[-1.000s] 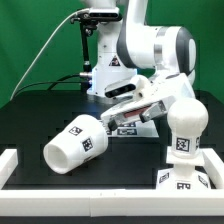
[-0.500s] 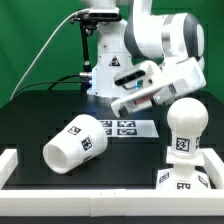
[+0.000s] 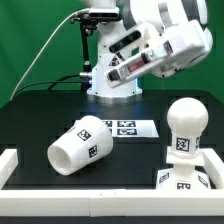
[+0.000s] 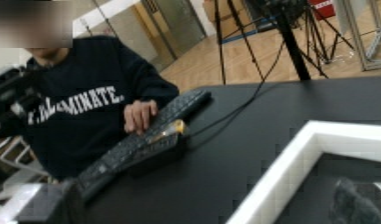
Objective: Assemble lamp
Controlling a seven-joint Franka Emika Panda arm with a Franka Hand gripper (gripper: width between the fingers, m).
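The white lamp shade (image 3: 81,144) lies on its side on the black table at the exterior view's left, tags showing. The ball-headed bulb (image 3: 185,127) stands upright in the square base (image 3: 184,180) at the exterior view's right front. My gripper (image 3: 116,68) is raised high above the table, tilted, well clear of the shade and the bulb. Its fingers are open; nothing hangs from it. The wrist view looks sideways off the table and shows my fingers but no lamp part that I can name.
The marker board (image 3: 125,127) lies flat behind the shade. The glossy white robot pedestal (image 3: 108,82) stands at the back. A white wall (image 3: 22,161) borders the table's front and sides; it also shows in the wrist view (image 4: 304,160). Beyond it sit a person and a keyboard (image 4: 148,140).
The arm rose from low beside the shade's upper end to high above the table and tilted. The shade shifted slightly toward the exterior view's right. The bulb and base stayed put.
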